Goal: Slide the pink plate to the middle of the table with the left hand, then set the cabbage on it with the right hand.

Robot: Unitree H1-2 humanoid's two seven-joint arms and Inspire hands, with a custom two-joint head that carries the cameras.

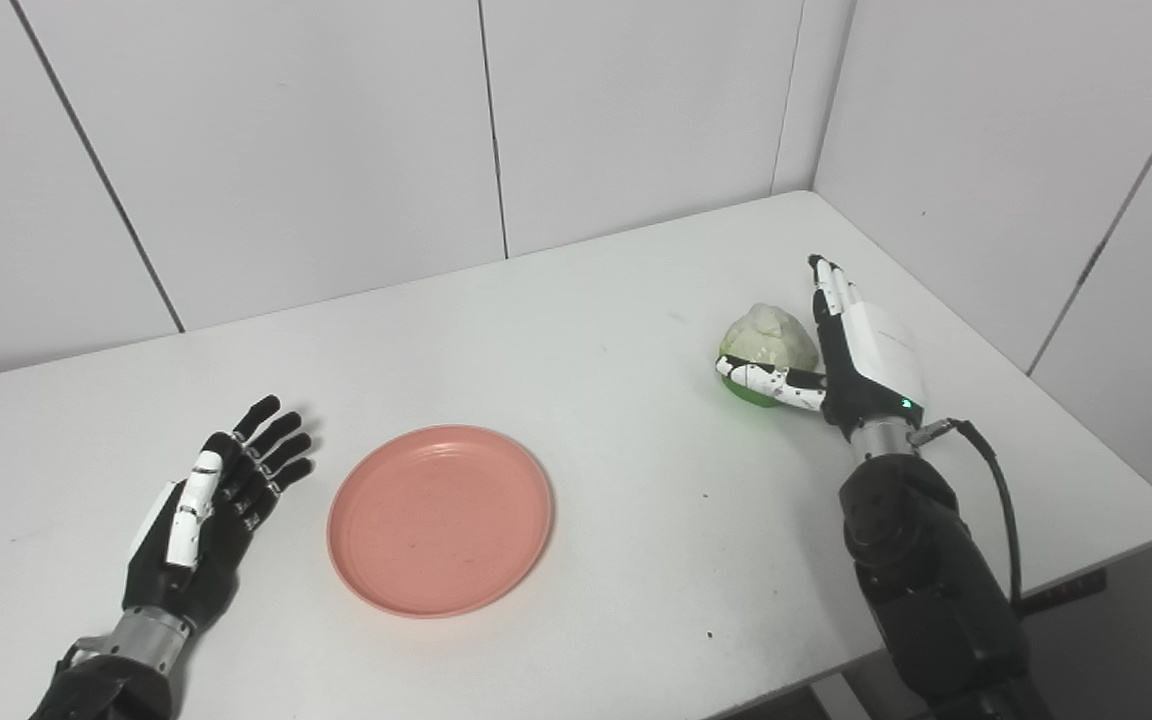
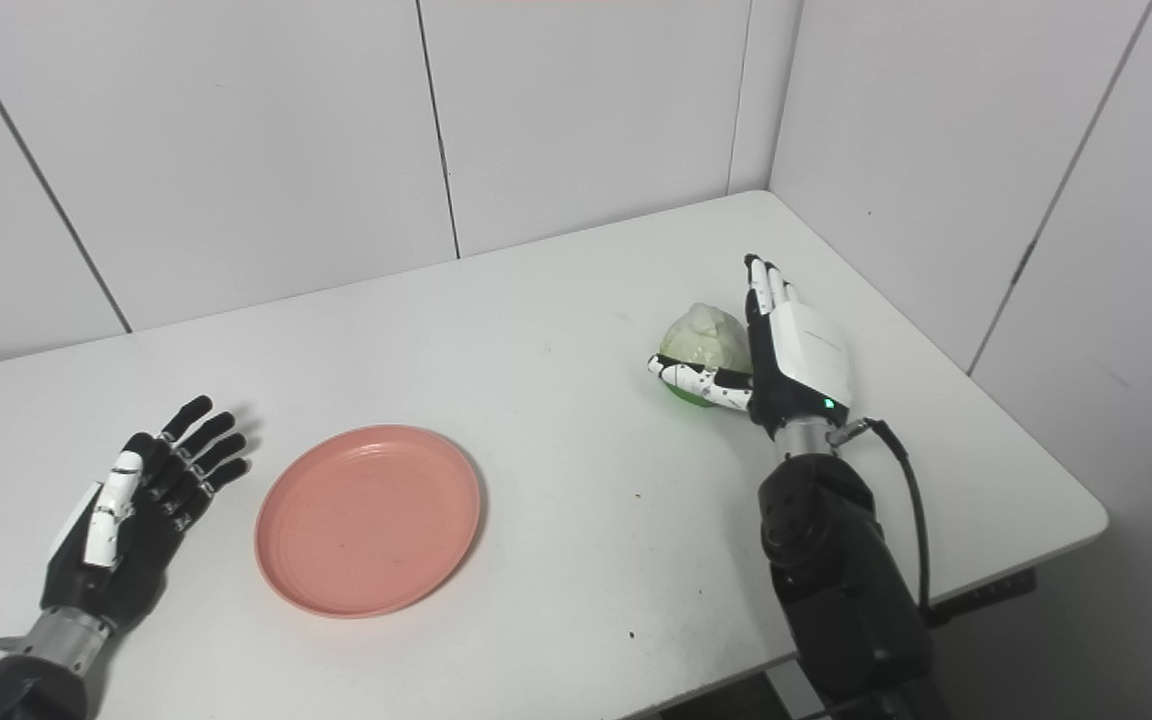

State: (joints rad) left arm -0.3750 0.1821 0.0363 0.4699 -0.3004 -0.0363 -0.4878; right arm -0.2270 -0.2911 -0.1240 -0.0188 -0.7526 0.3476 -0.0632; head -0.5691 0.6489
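The pink plate (image 1: 440, 517) lies flat on the white table (image 1: 596, 300), left of the middle and near the front. My left hand (image 1: 216, 500) hovers palm up just left of the plate, open, fingers spread, a small gap from the rim. The pale green cabbage (image 1: 768, 340) sits at the right side of the table. My right hand (image 1: 851, 350) stands against its right side, fingers straight and pointing away, thumb reaching across under its front. The hand is open and cups the cabbage without closing on it.
White wall panels (image 1: 336, 140) close off the table at the back and right. The table's right edge (image 1: 1086, 420) runs just beyond my right arm. A black cable (image 1: 1001, 500) hangs from the right wrist.
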